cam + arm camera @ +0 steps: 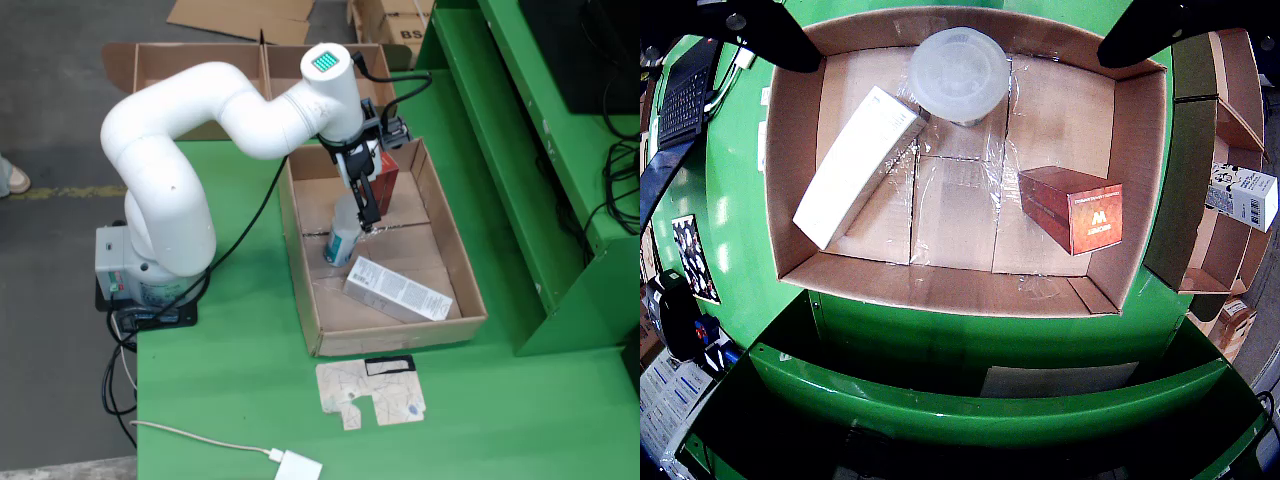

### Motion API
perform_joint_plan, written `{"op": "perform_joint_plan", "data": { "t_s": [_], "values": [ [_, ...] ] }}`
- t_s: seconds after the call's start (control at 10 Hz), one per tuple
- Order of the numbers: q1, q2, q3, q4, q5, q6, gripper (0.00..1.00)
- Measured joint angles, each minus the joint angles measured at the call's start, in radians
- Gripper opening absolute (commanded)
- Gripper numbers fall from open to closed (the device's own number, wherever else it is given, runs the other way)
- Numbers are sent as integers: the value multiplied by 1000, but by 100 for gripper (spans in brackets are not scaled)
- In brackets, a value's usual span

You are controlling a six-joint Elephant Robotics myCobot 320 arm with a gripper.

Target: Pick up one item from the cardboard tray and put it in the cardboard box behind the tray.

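The gripper [368,215] hangs wide open and empty above the cardboard tray [465,275], probably to choose among the clear bottle [341,238], the white carton [398,290] and the red box [1072,208], all lying inside it.

A green table [240,400] bears the cardboard tray [320,330] and a cardboard scrap [372,395].

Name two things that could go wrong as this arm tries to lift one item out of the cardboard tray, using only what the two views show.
1. The open gripper hangs over the clear bottle, whose round lid looks smooth, so the fingers might slip off.
2. The white carton lies beside the bottle, seemingly touching, so a closing finger could snag or nudge it.
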Motion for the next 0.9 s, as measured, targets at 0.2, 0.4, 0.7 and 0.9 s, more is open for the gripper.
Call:
{"op": "perform_joint_plan", "data": {
  "t_s": [0.2,0.4,0.7,0.9],
  "values": [
    [9,0,-8,-6,-6,11,100],
    [6,-2,-35,25,-5,15,100],
    [-43,-66,-78,103,40,-9,100],
    [-46,-77,-101,118,49,-11,100]
  ]
}}
